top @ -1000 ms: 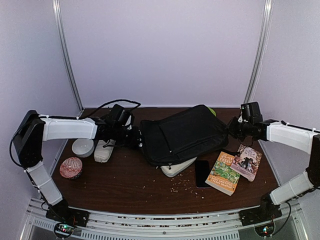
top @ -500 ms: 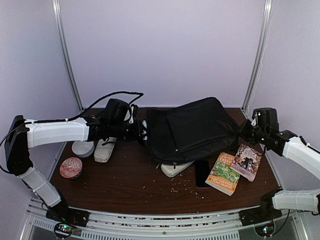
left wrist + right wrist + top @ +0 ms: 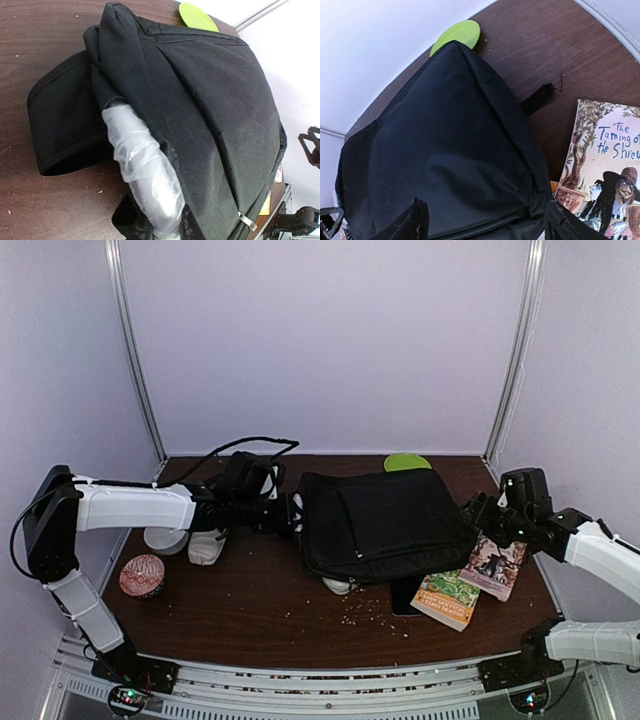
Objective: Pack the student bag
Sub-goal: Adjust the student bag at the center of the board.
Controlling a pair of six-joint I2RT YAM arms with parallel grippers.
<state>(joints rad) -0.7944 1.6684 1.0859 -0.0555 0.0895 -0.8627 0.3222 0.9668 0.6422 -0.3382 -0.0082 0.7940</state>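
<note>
Black backpack (image 3: 385, 520) lies flat on the table (image 3: 250, 625), from the middle toward the right side, closer to the back edge than the front. Left gripper (image 3: 291, 516) is at the bag's left end, clamped narrow on a bunched fold of black fabric. In the left wrist view one plastic-wrapped finger (image 3: 142, 170) presses into that fold; the other finger is hidden by cloth.

Right gripper (image 3: 477, 512) sits at the bag's right end, spread wide and holding nothing. In the right wrist view its fingertips (image 3: 417, 222) stand far apart at the bottom of the frame, with the bag's corner just ahead of them. Can't tell if they touch the cloth. A short black strap (image 3: 537, 99) sticks out from the bag onto the wood.

Green disc (image 3: 407, 462) is at the back edge, just behind the bag. Near the right edge is a paperback with a drawn cover (image 3: 493, 565), just beside the right gripper. A green-covered book (image 3: 447, 595) lies nearer the front, overlapping the paperback. A dark phone (image 3: 402, 592) lies beside that book, its far end under the bag. A white object (image 3: 338, 586) peeks out from under the bag's front edge.

Left side, below the left arm: a round white thing (image 3: 163, 539), a white oblong thing (image 3: 206, 547) and a red-patterned round item (image 3: 142, 575) near the left edge. Crumbs (image 3: 365, 612) are scattered in front of the bag.
</note>
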